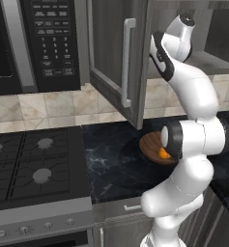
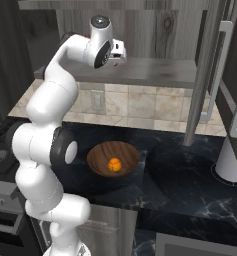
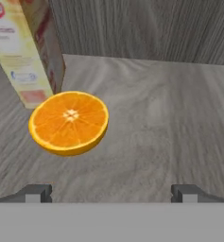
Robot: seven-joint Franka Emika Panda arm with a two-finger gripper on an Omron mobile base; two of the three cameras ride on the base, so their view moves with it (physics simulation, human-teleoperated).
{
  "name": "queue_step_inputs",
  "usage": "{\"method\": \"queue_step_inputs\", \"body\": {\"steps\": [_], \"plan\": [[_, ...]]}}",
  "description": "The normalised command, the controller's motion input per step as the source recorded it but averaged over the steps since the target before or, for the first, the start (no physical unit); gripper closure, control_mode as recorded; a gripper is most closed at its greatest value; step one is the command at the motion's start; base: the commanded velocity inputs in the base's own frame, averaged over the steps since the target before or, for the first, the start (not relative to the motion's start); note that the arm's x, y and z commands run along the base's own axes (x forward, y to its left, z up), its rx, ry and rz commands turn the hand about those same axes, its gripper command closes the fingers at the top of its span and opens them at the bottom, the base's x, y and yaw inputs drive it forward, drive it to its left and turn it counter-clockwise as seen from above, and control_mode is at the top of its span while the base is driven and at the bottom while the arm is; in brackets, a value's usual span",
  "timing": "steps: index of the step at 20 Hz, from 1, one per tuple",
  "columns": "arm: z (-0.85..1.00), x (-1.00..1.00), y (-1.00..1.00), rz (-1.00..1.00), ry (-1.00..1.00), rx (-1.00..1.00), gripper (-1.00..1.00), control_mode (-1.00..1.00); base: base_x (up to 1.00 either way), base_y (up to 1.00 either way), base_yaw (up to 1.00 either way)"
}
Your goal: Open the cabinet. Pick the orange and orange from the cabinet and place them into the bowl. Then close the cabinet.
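Observation:
The cabinet stands open, its left door point(image 1: 111, 58) and right door point(image 2: 207, 75) both swung out over the counter. On its wood-grain shelf point(image 3: 170, 108) lies one orange point(image 3: 68, 123), cut face up. My gripper point(image 3: 112, 194) is inside the cabinet and open, with its fingertips point(image 3: 35, 193) just short of that orange, which sits toward the left finger. Nothing is between the jaws. From the right base view the hand point(image 2: 121, 53) reaches over the shelf. Down on the counter, the wooden bowl point(image 2: 97, 152) holds the other orange point(image 2: 114, 164).
A tall carton point(image 3: 30, 52) stands right behind and left of the shelf orange. A black microwave point(image 1: 34, 43) hangs left of the cabinet, above the stove point(image 1: 34, 164). A white object point(image 2: 230, 162) stands on the dark counter point(image 2: 180, 180) at right.

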Motion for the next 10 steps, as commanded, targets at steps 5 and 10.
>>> {"method": "queue_step_inputs", "body": {"steps": [5,10], "plan": [[0.00,-0.02,0.03,0.01,-0.02,0.00,-1.00,-1.00,0.00,0.00,0.00],[0.00,0.14,0.11,0.00,0.00,0.00,-1.00,-1.00,0.00,0.00,0.00]]}}
